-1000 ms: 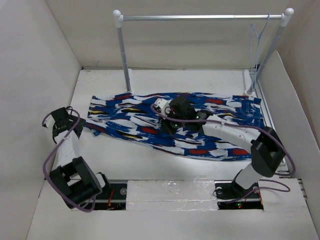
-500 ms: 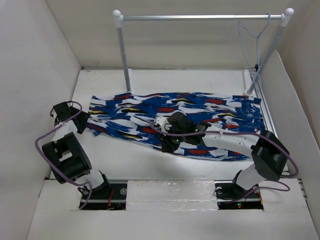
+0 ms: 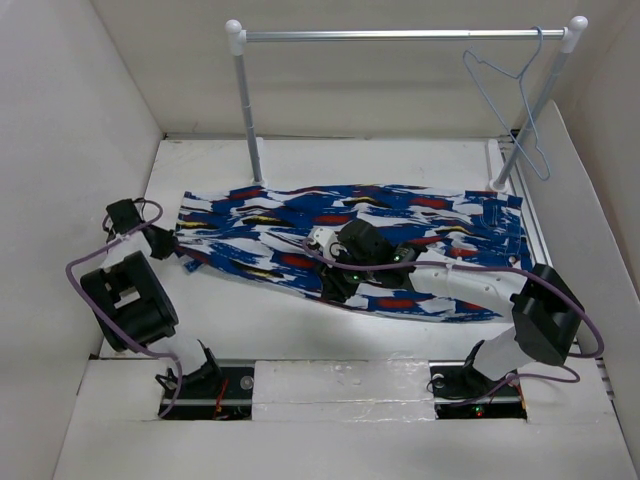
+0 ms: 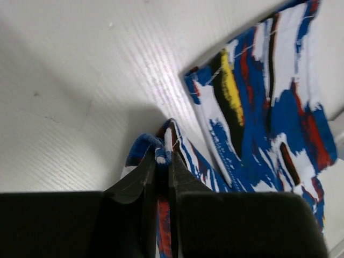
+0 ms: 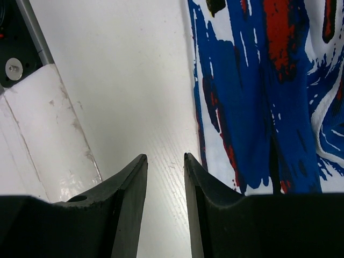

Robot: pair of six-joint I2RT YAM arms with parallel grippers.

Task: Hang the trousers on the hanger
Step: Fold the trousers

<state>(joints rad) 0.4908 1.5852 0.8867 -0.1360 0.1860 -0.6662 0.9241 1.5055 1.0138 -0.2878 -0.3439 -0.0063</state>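
Trousers (image 3: pixel 420 215) lie spread across the desk (image 3: pixel 330 160), and at their left end your left fingers (image 4: pixel 131 183) are pinched tight on a small fold of the hem. The cloth looks thin, limp and light, so expect it to sag and slide. Take it by edges or corners, not mid-panel. Midway along the near edge your right fingers (image 5: pixel 126 188) stand partly apart over bare desk, holding nothing. Far right, the hanger (image 3: pixel 520 75) hangs from the rail (image 3: pixel 400 35).

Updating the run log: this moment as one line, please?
left gripper: shut on trousers edge | right gripper: open, empty | hanger: on rail
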